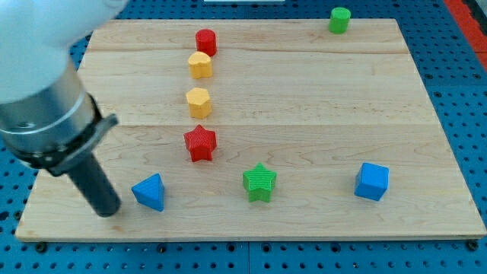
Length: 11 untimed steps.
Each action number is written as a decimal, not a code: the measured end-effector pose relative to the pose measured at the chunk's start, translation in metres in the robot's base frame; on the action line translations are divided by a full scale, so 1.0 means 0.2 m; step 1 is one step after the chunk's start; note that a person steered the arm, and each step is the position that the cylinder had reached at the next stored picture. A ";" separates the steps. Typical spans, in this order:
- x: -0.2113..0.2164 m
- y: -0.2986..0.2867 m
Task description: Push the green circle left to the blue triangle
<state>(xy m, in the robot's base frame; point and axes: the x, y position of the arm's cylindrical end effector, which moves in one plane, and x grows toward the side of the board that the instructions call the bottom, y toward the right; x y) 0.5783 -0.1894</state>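
1. Dark and straight, the rod ends in my tip [109, 212], which rests on the pale wooden board [304, 99] near the view's bottom left corner. It is a bare rod with nothing to open or close, and it touches no block.

2. Just to the view's right of my tip sits the blue triangle block [150, 191], the goal, close beside the tip but apart from it.

3. Farther along the bottom of the view lie the green star block [259, 182] and the blue cube [372, 181]; a red star block [201, 143] sits a little higher up.

4. Above the red star, two yellow blocks, [198, 102] and [200, 65], and a red cylinder block [206, 41] form a column running toward the view's top.

5. Farthest of all, the green circle block [339, 20] stands at the view's top right edge, well apart from everything.

6. So the deciding relation is this: the green circle lies diagonally up and to the view's right of my tip, across the whole board. I judge that the tip has to get round to its far right side before pushing it down and left, and the column may obstruct that path.
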 end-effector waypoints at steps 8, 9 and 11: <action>-1.84 2.17; -1.93 2.19; -1.93 1.84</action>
<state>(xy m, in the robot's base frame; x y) 0.1915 0.1785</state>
